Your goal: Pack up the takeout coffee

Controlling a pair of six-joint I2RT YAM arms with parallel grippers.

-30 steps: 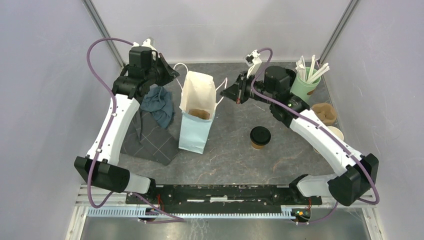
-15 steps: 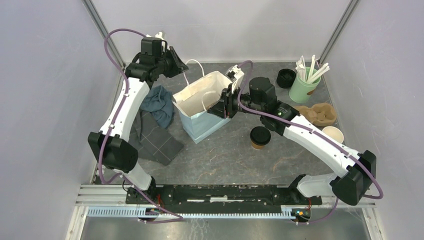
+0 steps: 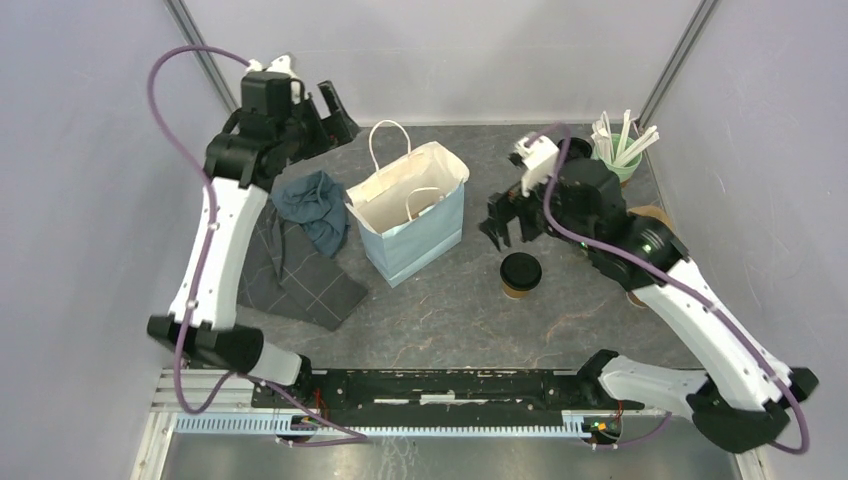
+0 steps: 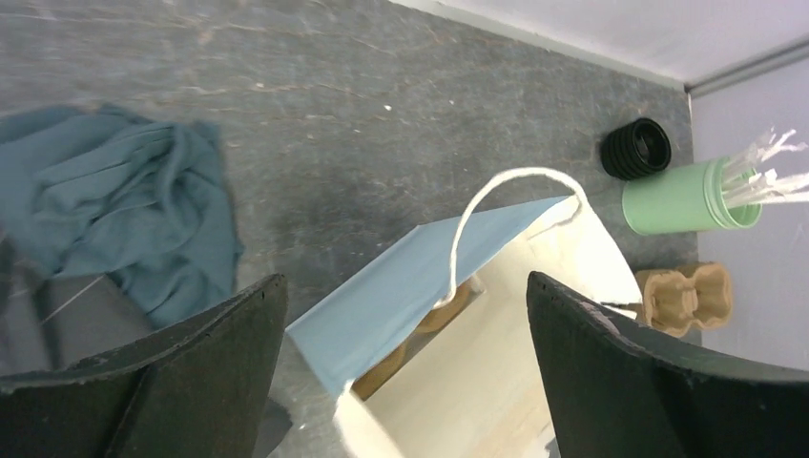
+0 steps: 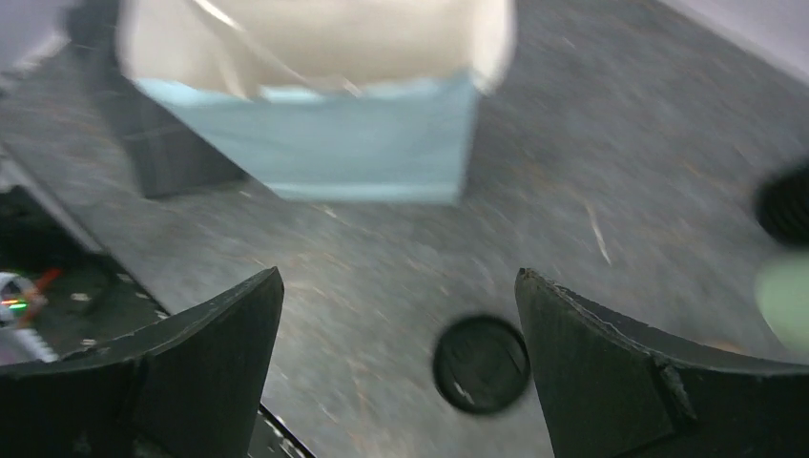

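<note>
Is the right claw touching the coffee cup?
Apart. The right wrist view shows the coffee cup down on the table, clear of the open right gripper.

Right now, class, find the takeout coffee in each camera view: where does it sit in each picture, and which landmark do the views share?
Top external: takeout coffee right of centre.
Left wrist: not in it.
Right wrist: low, just right of centre, blurred.
Shared landmark: the blue paper bag, in all three.
</note>
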